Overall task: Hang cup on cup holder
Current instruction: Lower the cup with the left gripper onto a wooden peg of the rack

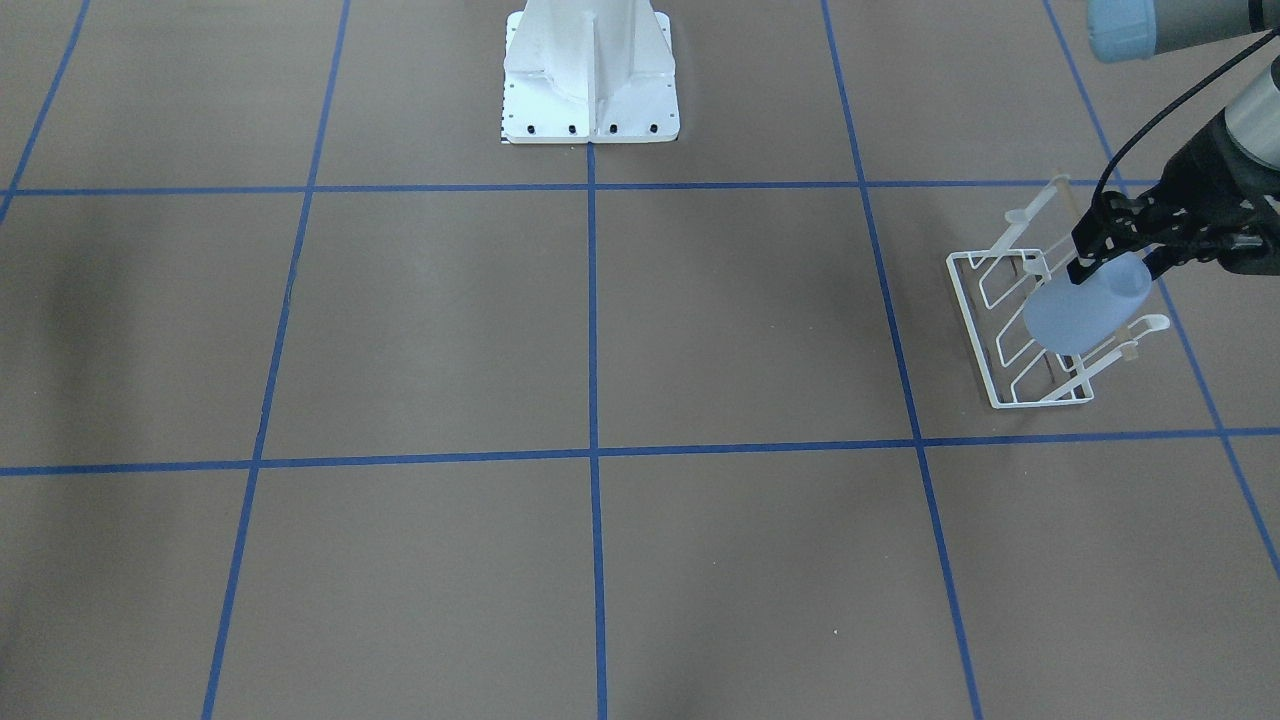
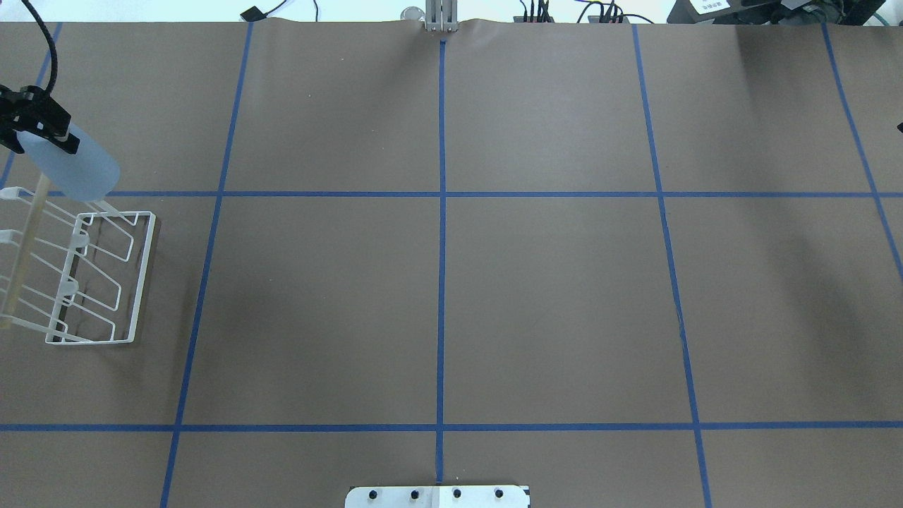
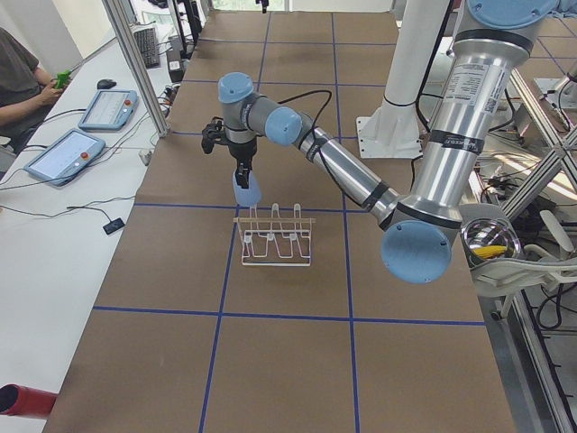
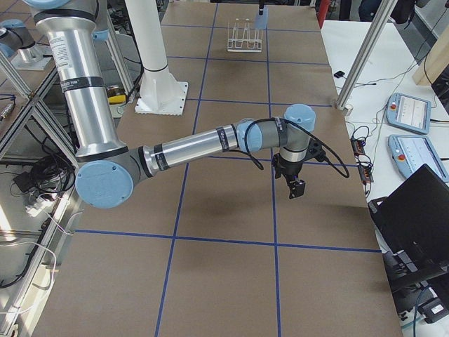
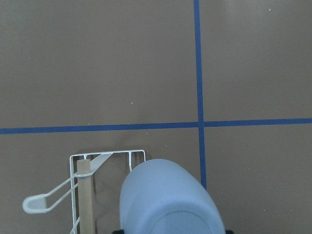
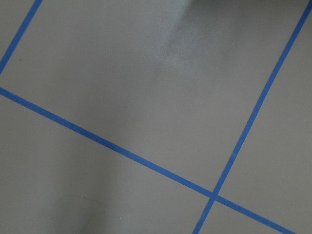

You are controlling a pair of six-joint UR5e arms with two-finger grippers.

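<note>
My left gripper [image 1: 1115, 268] is shut on the pale lavender-blue cup [image 1: 1080, 312] and holds it by its narrower end. The cup hangs tilted over one end of the white wire cup holder [image 1: 1005, 335]. In the overhead view the cup [image 2: 76, 171] is just past the far end of the cup holder [image 2: 106, 279], beside its tan rod, and the left gripper [image 2: 35, 140] is at the view's left edge. The left wrist view shows the cup [image 5: 168, 197] next to the rod and an end peg of the cup holder [image 5: 84, 195]. I cannot tell whether they touch. My right gripper [image 4: 297, 186] shows only in the exterior right view, and it is open.
The white robot pedestal [image 1: 590, 75] stands at the robot's edge of the brown table, which is marked with blue tape lines. An operator table with tablets [image 3: 68, 153] runs along the far side. The right wrist view shows only bare table surface.
</note>
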